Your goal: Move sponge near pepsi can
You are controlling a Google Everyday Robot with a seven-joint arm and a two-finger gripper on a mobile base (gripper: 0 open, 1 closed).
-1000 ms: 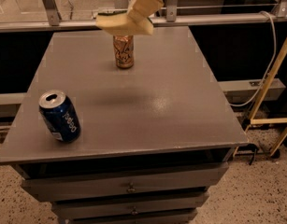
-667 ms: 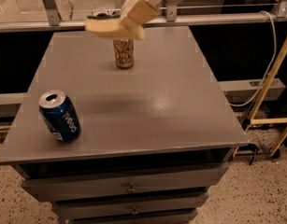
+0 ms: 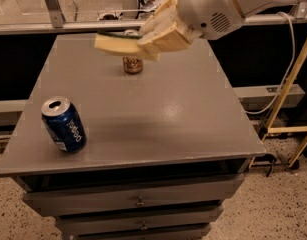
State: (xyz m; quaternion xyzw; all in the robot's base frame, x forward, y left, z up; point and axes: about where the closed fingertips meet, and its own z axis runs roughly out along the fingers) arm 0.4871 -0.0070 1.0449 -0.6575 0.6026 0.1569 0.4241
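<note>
My gripper (image 3: 152,40) is shut on the sponge (image 3: 117,42), pale yellow foam with a dark green top, and holds it in the air above the far middle of the grey table (image 3: 158,114). The sponge sticks out to the left of the cream fingers (image 3: 165,26). The pepsi can (image 3: 63,124), dark blue with white lettering and a silver top, stands tilted near the table's front left edge, well below and to the left of the sponge.
A gold-brown can (image 3: 132,64) stands at the far middle of the table, partly hidden behind the sponge and gripper. Drawers (image 3: 139,201) sit under the tabletop. A yellow frame (image 3: 288,99) and a white cable (image 3: 288,69) are at the right.
The arm has come forward and lower with the sponge in its grip. The sponge now covers the middle of the gold-brown can. Both cans stand as before.
</note>
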